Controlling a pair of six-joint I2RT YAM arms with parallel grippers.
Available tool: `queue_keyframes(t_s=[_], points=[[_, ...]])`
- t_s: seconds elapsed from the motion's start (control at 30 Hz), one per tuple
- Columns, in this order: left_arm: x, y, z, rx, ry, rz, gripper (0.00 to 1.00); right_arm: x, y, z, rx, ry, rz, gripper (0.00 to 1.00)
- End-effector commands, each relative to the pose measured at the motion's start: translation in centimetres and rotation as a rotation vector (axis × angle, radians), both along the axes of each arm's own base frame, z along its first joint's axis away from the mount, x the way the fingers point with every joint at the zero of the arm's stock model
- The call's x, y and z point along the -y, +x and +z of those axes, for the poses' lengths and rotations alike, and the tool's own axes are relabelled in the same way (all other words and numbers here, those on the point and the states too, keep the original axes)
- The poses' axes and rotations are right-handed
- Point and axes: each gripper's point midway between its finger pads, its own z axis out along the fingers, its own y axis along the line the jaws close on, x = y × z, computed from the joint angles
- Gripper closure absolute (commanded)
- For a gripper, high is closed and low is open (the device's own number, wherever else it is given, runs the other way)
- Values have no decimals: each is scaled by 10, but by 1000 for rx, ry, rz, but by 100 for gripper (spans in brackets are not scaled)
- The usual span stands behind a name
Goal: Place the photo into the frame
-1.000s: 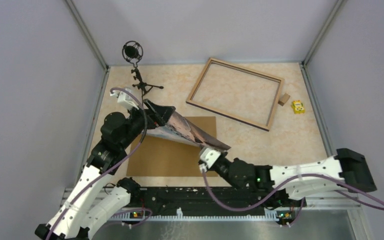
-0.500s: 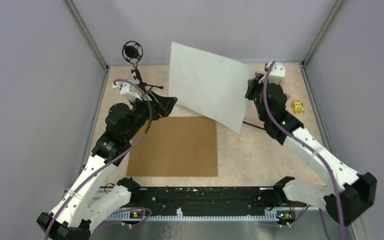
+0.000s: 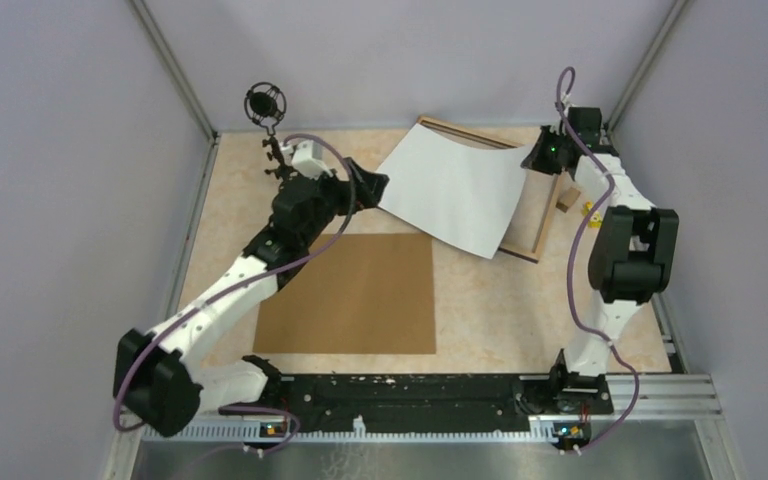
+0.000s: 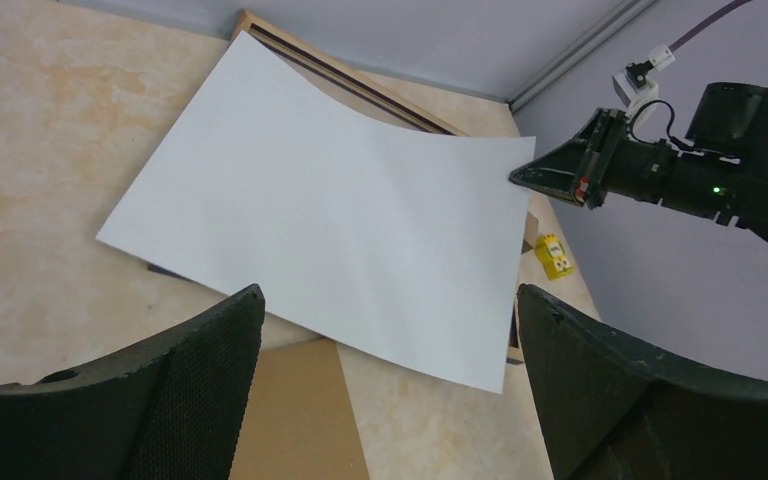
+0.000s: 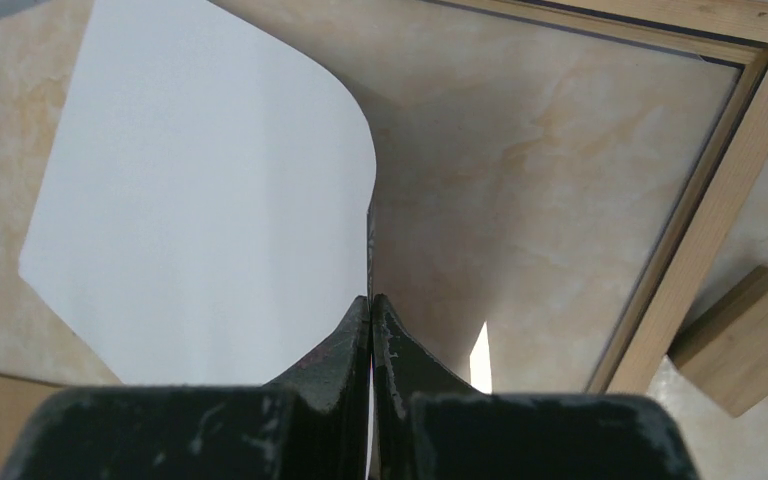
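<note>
The photo (image 3: 455, 195) lies white back up, bowed, over the left part of the light-wood frame (image 3: 523, 251) at the back right. My right gripper (image 3: 532, 160) is shut on the photo's right edge and holds that edge raised; in the right wrist view the sheet (image 5: 200, 200) runs edge-on between the closed gripper (image 5: 371, 300), with the frame's rail (image 5: 720, 190) beyond. My left gripper (image 3: 378, 185) is open and empty just off the photo's left corner. In the left wrist view the gripper (image 4: 390, 300) is wide apart, short of the photo (image 4: 340, 210). The printed side is hidden.
The brown backing board (image 3: 350, 295) lies flat at the centre left. A small wooden block (image 3: 568, 198) and a yellow object (image 3: 594, 212) sit right of the frame. A microphone stand (image 3: 268, 105) stands at the back left, close to my left arm.
The photo was lifted off the backing board, turned white side up and carried right onto the frame. My left gripper has let go of it; my right arm swung to the back right.
</note>
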Motion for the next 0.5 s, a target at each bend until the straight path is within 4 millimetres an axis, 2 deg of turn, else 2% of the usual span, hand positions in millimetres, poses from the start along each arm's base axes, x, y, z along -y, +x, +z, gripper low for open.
queue_keyframes(t_s=[0.0,0.17,0.23,0.37,0.47], points=[[34,49,38,166,-34,45,2,6,5,7,-24,7,177,100],[65,99,27,205,-28,64,2,35,17,-8,-57,-31,140,100],[73,113,11,198,-4,70,3,49,24,-9,-77,-51,114,100],[76,121,-13,205,67,63,2,50,25,-7,-57,-31,115,100],[66,122,-26,225,141,97,2,58,28,-1,2,-71,71,100]])
